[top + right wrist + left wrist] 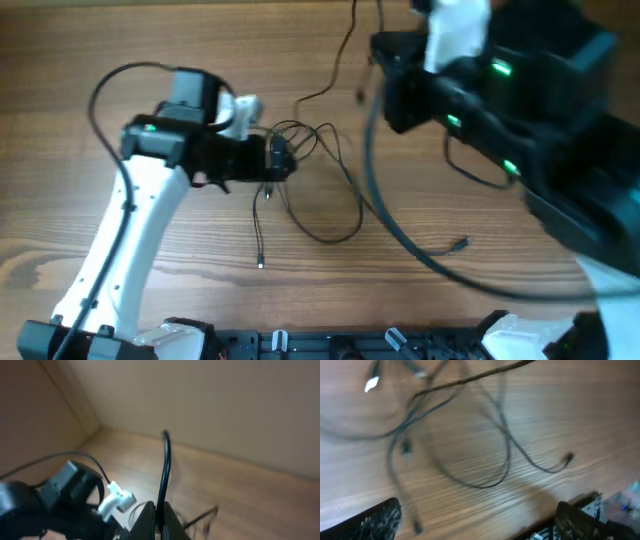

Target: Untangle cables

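Note:
Thin black cables (322,150) lie tangled on the wooden table, with loose plug ends toward the front (261,263) and the right (462,242). My left gripper (281,158) is over the left side of the tangle. In the left wrist view its fingers (475,527) are wide open and empty, with the cable loops (505,440) lying below them. My right gripper (392,85) is raised high, blurred, at the back right. In the right wrist view its fingers (161,519) are shut on a black cable (165,470) that rises straight up from them.
The wooden table (480,320) runs to a dark rail along the front edge (330,345). The left arm's white link (130,240) slants across the left front. The large right arm (560,150) hides the right back of the table. A beige wall (225,405) stands behind.

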Motion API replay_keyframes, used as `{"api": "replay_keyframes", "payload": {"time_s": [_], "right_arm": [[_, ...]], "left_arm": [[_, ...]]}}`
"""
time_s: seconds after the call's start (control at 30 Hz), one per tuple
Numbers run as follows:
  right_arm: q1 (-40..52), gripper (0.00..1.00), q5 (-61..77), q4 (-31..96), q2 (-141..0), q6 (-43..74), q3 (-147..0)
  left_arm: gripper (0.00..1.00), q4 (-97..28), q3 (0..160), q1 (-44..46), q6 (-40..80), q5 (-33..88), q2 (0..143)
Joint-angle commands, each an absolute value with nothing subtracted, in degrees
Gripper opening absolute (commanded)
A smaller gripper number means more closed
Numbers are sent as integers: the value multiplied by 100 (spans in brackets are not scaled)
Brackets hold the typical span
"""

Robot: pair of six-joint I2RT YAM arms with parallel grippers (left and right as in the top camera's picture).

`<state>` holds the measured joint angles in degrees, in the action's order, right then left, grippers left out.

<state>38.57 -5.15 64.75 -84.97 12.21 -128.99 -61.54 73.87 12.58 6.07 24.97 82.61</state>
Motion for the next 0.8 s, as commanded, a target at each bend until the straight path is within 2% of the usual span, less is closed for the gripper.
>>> {"api": "replay_keyframes", "payload": {"time_s": [0.0, 0.07, 0.13, 0.33, 0.53, 0.63, 0.77], "right_arm": [[3854, 4, -2394, 6436, -7931, 882, -13030], [3844, 4, -3754, 6252, -7583, 552, -13030], [3629, 4, -4296, 5887, -7321, 202, -13030], [2104, 4, -4567, 4792, -6742, -646, -13030], [1625, 4, -4766, 5402, -7332, -598, -13013], [952, 4, -4558, 5336, -7837, -578, -13013], [-609, 4, -2773, 5170, -8364, -279, -13013]], "left_arm": [[100, -5778, 7415, 1911, 475, 2578, 8294], [100, -5745, 7415, 2178, 475, 2408, 8294], [100, -5756, 7415, 2342, 475, 2161, 8294], [100, -5741, 7415, 2394, 475, 2067, 8296], [100, -5800, 7415, 2397, 497, 2069, 8296], [100, -6055, 7415, 2394, 493, 2058, 8296], [100, -6219, 7415, 2394, 491, 1981, 8296]]}}
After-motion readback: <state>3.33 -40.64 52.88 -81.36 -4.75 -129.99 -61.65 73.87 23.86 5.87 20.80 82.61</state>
